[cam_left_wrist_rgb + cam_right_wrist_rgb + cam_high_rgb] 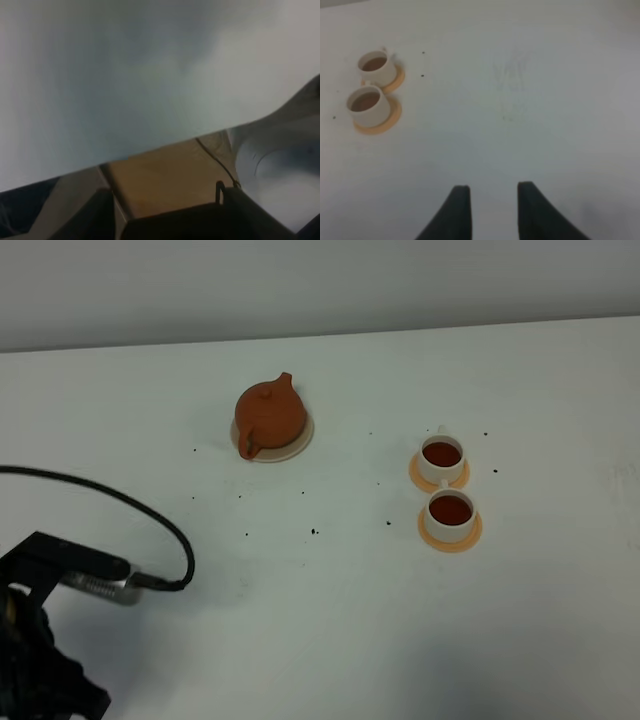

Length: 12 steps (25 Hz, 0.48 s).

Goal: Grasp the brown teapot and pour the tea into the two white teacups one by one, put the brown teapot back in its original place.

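The brown teapot [270, 414] stands upright on its cream saucer [303, 443] at the back left of the table, with nothing touching it. Two white teacups [441, 459] [451, 515], each on an orange coaster, hold reddish-brown tea [442, 453]; the right wrist view also shows both teacups [376, 66] [366, 105]. My left arm [45, 640] is low at the front left corner, far from the teapot. The left gripper [167, 210] is blurred, its dark jaws apart and empty. Away from the cups, my right gripper [493, 187] is open above bare table.
Small dark specks [314, 531] dot the white table [330, 600] between teapot and cups. A black cable [150, 515] loops from the left arm. The left wrist view shows the table's edge and wooden floor [165, 175] beyond it.
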Available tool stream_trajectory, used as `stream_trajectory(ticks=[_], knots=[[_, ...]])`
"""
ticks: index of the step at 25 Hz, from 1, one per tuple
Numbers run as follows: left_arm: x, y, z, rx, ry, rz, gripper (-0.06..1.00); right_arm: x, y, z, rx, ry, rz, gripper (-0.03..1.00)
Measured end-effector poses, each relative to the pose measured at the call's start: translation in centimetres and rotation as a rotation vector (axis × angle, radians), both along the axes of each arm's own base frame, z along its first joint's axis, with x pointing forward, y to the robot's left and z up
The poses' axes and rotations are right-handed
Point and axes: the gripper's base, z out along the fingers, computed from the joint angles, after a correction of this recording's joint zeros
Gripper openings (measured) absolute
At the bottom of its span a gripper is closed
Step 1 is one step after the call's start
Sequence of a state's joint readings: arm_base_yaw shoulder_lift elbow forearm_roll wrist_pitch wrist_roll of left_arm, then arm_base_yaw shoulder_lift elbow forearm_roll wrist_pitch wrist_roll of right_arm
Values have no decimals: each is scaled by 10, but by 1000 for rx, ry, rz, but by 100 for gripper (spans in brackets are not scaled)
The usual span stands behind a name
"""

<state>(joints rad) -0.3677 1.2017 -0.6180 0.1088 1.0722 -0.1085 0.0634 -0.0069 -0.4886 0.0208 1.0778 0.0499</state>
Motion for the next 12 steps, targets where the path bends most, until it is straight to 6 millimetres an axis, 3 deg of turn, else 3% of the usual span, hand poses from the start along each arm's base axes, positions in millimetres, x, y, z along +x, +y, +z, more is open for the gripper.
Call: stream_trajectory(ticks=[5, 12], knots=[[-30, 11, 0, -29, -63, 4, 49, 0, 0, 0, 0, 0, 0, 24], [-52, 22, 25, -104, -281, 16, 49, 0, 0, 0, 0, 0, 0, 24]])
